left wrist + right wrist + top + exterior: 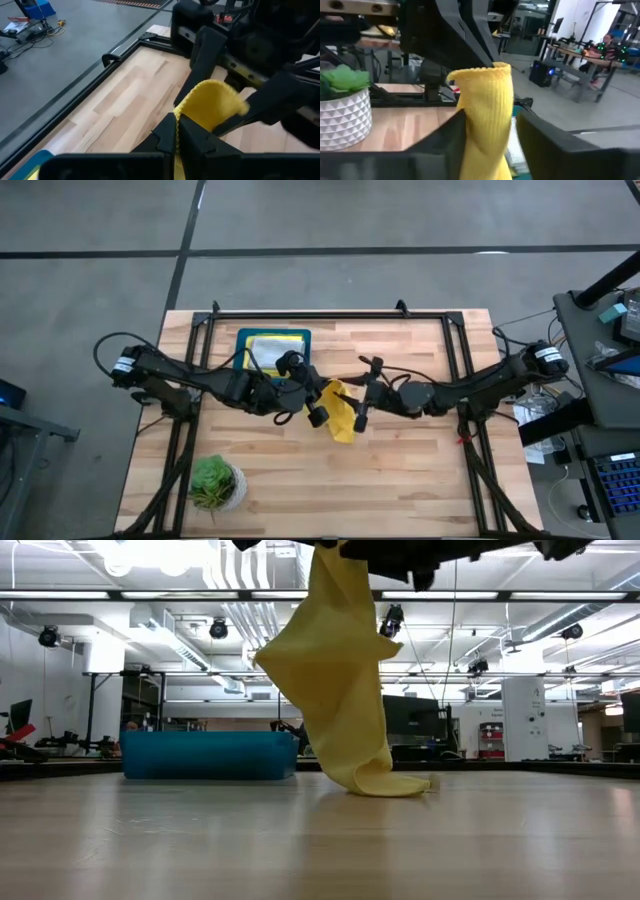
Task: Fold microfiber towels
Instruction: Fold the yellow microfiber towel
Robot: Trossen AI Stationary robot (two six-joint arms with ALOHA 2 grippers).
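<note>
While the yellow towel (338, 412) hangs beside the teal tray (243, 338), it is pinched by the closed left gripper (176, 135); the right gripper (487, 125) is parted around it.

Overhead, table-level and both close wrist cameras share the yellow towel (340, 412).

Grey concrete floor (330, 215), fluorescent ceiling lights (160, 552), desks with monitors (415, 720) behind.

Even overhead lighting — ceiling strip lamps (150, 552) glare in the low view; wrist views blur near objects — soft shadows on bench (400, 470).
</note>
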